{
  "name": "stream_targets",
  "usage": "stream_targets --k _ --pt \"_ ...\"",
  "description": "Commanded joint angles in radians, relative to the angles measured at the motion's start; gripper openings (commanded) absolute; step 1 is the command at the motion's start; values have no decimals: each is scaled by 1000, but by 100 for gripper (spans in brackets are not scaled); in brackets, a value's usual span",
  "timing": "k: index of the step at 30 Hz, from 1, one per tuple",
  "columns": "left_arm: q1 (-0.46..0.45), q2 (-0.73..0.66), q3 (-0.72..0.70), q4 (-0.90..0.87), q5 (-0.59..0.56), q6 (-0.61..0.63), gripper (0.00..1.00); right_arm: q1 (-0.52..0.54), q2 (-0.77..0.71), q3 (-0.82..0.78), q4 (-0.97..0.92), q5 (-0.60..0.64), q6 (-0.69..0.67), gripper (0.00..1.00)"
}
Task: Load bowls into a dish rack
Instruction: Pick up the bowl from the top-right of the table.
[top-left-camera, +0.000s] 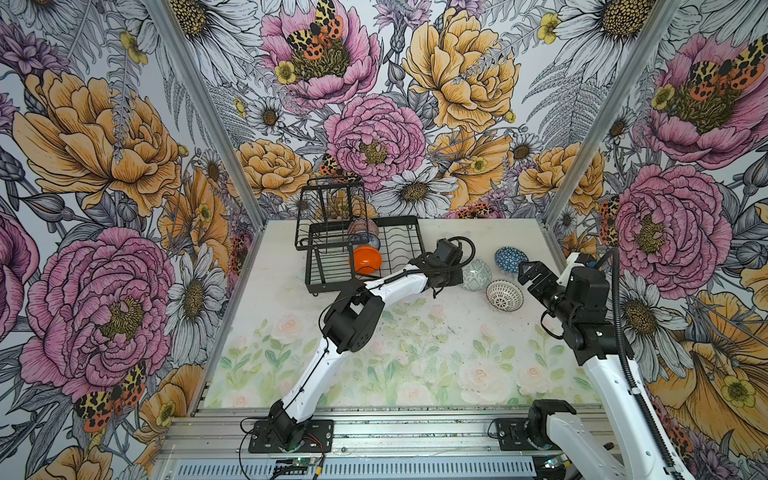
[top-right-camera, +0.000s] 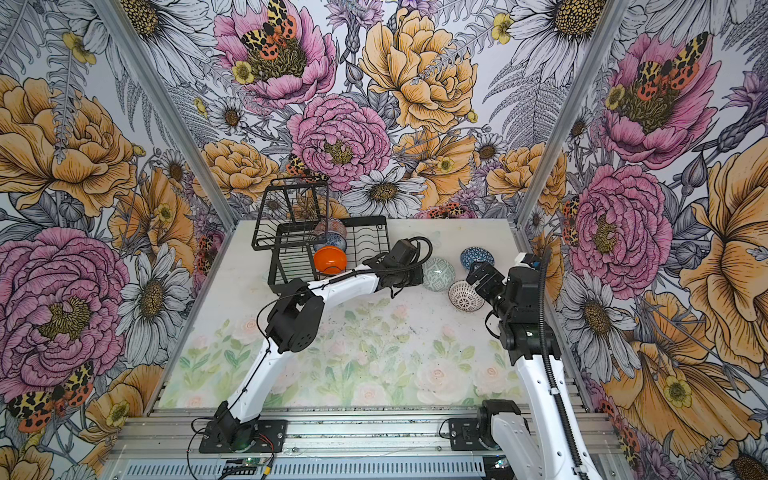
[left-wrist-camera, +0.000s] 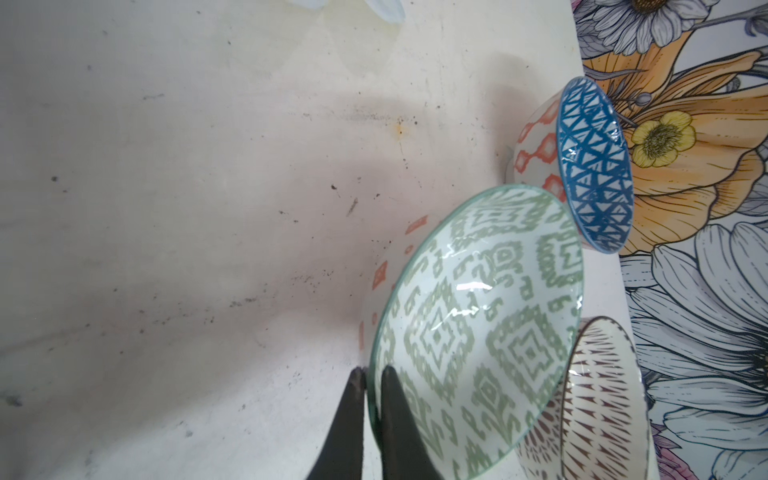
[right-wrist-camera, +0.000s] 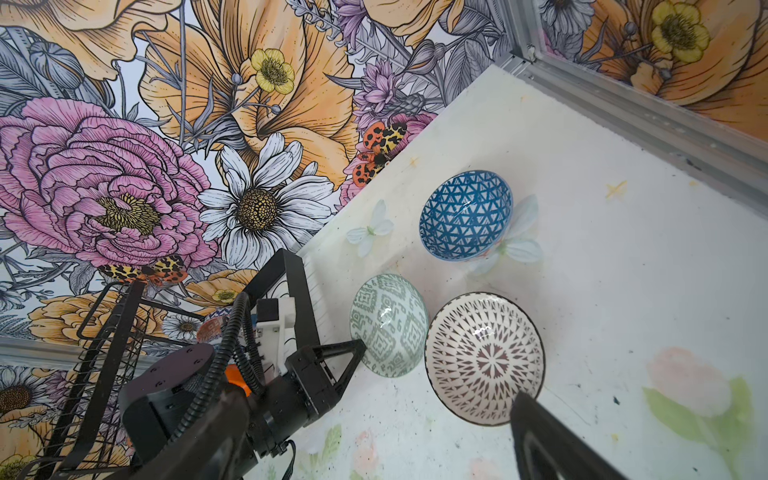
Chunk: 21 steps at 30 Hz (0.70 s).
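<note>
dish rack (top-left-camera: 328, 270): 1 | bowls (top-left-camera: 510, 258): 6 (three racked, three loose)

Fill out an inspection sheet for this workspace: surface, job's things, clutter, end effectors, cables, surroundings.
Surface: tabletop with a faded floral print, dark specks and stains.
Job's things: the dish rack at the far side holds the orange bowl and, behind it, a blue-white patterned bowl. The pale green bowl, dark blue geometric bowl and black-white lattice bowl are outside the rack.
Clutter: nothing seen.
End effectors: left end effector shut on the pale green bowl's rim; right end effector open, holding nothing, near the black-white lattice bowl.
Cables: black cable loop at the left wrist; corrugated hose along the right arm; loose wires at the left arm's base.
Surroundings: floral wallpaper on the walls; aluminium frame post.
</note>
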<state>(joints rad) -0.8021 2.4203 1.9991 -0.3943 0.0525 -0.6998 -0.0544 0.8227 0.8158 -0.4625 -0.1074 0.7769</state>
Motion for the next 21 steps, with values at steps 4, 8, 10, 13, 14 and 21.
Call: stream_targets --k 4,8,10,13,14,21 --pt "-8 -15 -5 -14 -23 25 7 -13 -12 -15 7 -25 12 100" --pt "-8 -13 -4 -15 -28 27 5 -20 -21 -21 7 -28 13 100" --pt "-9 -13 -3 -20 -32 31 3 -23 -24 -23 7 -31 13 99" --pt "-8 -17 -3 -26 -41 37 0 -28 -26 -28 7 -36 14 99" --pt "-8 -19 -2 -27 -44 37 0 -29 -27 -29 7 -38 14 99" --pt "-3 -48 5 -26 -83 51 0 -36 -32 -41 7 -48 9 99"
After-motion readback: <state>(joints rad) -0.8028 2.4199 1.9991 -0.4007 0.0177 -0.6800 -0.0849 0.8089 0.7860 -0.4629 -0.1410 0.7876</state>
